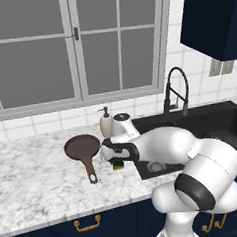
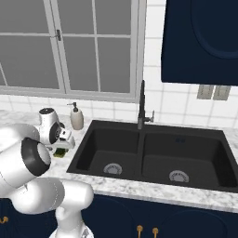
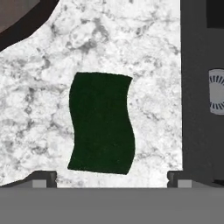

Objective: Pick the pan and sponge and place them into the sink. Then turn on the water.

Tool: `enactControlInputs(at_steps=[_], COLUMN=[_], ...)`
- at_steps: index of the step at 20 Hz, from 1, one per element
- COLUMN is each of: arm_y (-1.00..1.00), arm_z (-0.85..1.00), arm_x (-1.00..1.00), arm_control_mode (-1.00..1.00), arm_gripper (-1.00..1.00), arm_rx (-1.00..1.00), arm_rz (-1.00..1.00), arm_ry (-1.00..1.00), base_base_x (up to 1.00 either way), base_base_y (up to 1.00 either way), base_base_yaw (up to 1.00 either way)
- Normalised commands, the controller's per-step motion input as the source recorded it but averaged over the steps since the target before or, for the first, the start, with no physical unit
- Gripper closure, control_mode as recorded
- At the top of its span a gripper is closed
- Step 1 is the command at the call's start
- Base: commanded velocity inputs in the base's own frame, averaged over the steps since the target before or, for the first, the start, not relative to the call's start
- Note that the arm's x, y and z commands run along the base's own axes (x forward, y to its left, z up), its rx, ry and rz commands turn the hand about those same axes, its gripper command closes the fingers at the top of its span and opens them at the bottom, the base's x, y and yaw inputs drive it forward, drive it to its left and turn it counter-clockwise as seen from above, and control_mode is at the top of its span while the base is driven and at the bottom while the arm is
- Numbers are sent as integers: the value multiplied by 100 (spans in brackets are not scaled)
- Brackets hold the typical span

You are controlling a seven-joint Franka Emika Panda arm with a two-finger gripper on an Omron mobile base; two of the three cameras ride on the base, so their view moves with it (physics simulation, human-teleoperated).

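At the hand view's centre, a soft, light sponge [image 3: 101, 129] is framed by the wide-open gripper [image 3: 112, 177]; its long sides are best pinched.

I work in a home kitchen: black double sink [image 2: 153, 153] beside my gripper [image 3: 112, 177], marble counter [image 1: 34, 176] beneath, window [image 1: 75, 48] beyond.

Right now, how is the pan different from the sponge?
The pan is round and brown with a handle; the sponge is a dark green rectangle with wavy sides. The pan is much bigger than the sponge. The pan sits farther from the sink; the sponge lies beside its edge. Both rest on the counter, outside the sink.
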Motion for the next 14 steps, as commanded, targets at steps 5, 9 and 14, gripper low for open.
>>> enactControlInputs(at_steps=[5, 9, 14], arm_y=[18, 0, 0], arm_z=[-24, -34, -14], arm_x=[5, 0, 2], arm_control_mode=[-100, -100, -100], arm_gripper=[-100, -100, -100], arm_rx=[0, -1, 0], arm_rz=[0, 0, 0], arm_ry=[5, 0, 0], base_base_x=[0, 0, 0], base_base_y=[0, 0, 0], base_base_yaw=[0, 0, 0])
